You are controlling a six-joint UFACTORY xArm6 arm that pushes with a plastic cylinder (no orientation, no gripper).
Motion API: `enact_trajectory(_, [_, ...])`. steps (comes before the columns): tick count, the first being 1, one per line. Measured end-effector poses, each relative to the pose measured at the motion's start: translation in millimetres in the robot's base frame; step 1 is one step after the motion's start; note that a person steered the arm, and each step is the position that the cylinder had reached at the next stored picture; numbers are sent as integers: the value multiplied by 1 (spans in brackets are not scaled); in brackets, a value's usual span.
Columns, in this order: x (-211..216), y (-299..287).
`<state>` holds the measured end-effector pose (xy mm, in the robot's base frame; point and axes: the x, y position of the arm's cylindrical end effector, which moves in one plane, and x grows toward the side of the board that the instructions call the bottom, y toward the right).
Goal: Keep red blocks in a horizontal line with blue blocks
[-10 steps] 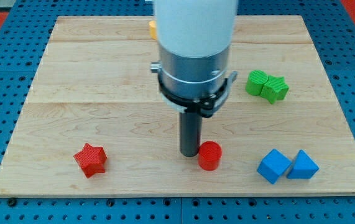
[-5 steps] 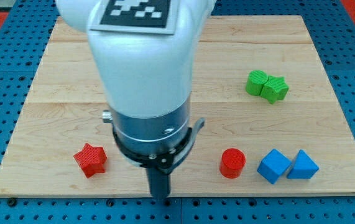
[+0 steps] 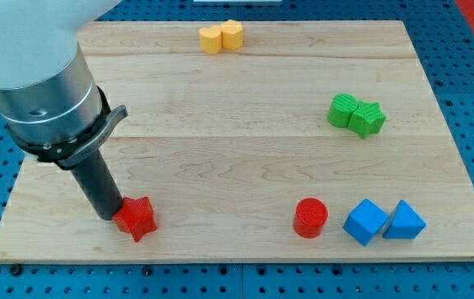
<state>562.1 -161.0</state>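
Note:
My tip (image 3: pixel 109 213) rests on the board at the view's bottom left, touching the left side of the red star block (image 3: pixel 136 218). The red cylinder (image 3: pixel 310 218) stands further right along the bottom, just left of a blue cube (image 3: pixel 364 222) and a blue triangular block (image 3: pixel 404 221), which touch each other. The red star, red cylinder and both blue blocks lie at about the same height in the view, near the board's bottom edge.
Two green blocks (image 3: pixel 356 115) sit together at the right middle. Two yellow blocks (image 3: pixel 222 36) sit together at the top edge. The wooden board (image 3: pixel 220 124) lies on a blue pegboard; the arm's body covers the upper left.
The red cylinder was pushed right towards the blue blocks. The tip then swung left to the red star's left side and nudged the star a little to the right.

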Motion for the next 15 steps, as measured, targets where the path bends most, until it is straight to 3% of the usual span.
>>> enact_trajectory(2, [25,-7])
enact_trajectory(4, [20,62])
enact_trajectory(6, [-27,35])
enact_trajectory(8, [-22,56])
enact_trajectory(9, [-18,35])
enact_trajectory(11, [1,108])
enact_trajectory(13, [29,120])
enact_trajectory(14, [17,100])
enact_trajectory(15, [-34,101])
